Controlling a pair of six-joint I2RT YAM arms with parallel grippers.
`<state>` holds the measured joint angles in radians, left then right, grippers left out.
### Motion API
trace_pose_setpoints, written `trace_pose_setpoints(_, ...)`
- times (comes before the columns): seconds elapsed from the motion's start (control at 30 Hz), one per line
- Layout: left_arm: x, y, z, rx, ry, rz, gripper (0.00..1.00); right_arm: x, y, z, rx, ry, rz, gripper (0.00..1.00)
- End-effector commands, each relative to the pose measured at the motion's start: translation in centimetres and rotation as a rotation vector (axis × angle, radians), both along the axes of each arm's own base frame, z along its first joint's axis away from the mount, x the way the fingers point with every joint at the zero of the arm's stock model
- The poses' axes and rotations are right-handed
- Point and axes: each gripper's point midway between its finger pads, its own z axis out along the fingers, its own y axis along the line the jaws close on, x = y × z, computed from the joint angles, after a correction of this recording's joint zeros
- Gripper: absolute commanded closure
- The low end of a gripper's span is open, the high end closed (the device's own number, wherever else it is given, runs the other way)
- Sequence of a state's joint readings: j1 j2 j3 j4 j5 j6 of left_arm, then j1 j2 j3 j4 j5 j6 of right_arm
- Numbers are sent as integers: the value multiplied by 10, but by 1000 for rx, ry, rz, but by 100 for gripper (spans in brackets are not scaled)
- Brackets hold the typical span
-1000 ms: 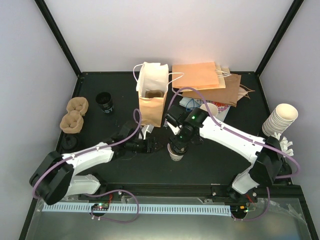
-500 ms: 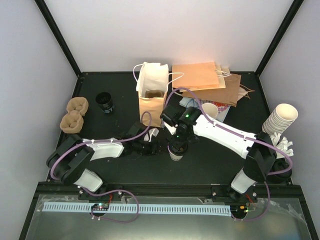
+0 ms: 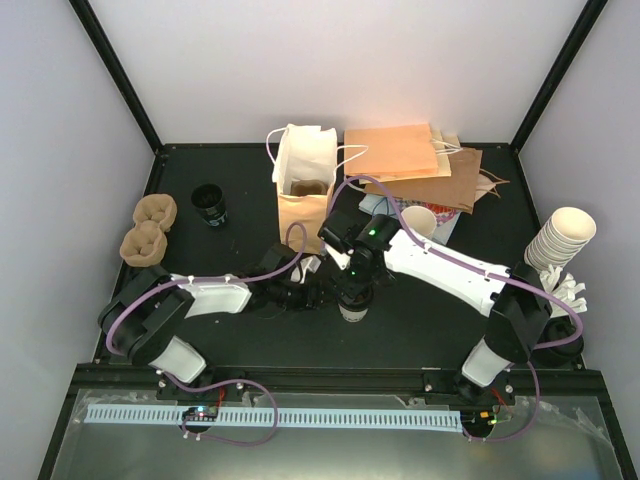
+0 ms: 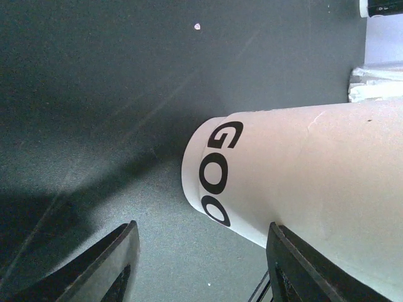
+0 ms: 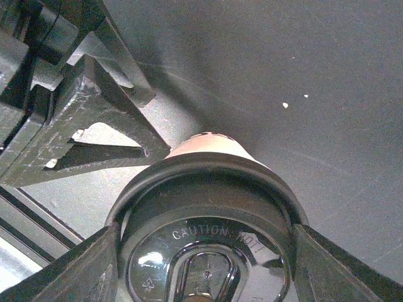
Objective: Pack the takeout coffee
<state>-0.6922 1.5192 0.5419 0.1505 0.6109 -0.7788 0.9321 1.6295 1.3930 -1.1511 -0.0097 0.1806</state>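
The takeout coffee [image 3: 351, 310], a white paper cup with a black lid, stands upright on the black table in front of the open brown bag [image 3: 303, 210]. My right gripper [image 3: 355, 288] comes down on it from above. In the right wrist view the lid [image 5: 208, 251] fills the space between the fingers, which press its rim on both sides. My left gripper [image 3: 318, 297] lies low at the cup's left, open. In the left wrist view the cup wall [image 4: 289, 182] touches the right finger [image 4: 296, 270]; the left finger [image 4: 113, 264] stands apart. An open black cup [image 3: 209, 204] stands at the back left.
The open brown bag [image 3: 305, 155] shows its pale inside. Flat brown bags [image 3: 415, 160] lie at the back right, with a lidless cup [image 3: 418, 222] before them. Stacked white cups [image 3: 560, 240] stand at the right edge. Two pulp carriers [image 3: 148, 230] sit at the left edge.
My left arm has swung right and brought its gripper up against the cup, its jaws narrowing a little. The right gripper has shifted slightly left over the lid.
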Motion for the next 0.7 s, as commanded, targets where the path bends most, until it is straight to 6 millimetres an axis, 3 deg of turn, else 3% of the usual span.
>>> trace_pose_setpoints(0.0,7,-15,16,-55,-46,-30,42,-2,15,0,56,4,15,28)
trace_pose_setpoints(0.1,6,-13,16,-51,-43,-29,42,-3,14,3,78,-8,2,28)
trace_pose_setpoints(0.37,6,-10,18,-41,-54,-17,42,-7,6,-13,37,-3,-7,26)
trace_pose_setpoints(0.67,6,2,38,-45,-112,40,42,-11,-2,-27,-20,-20,-7,26)
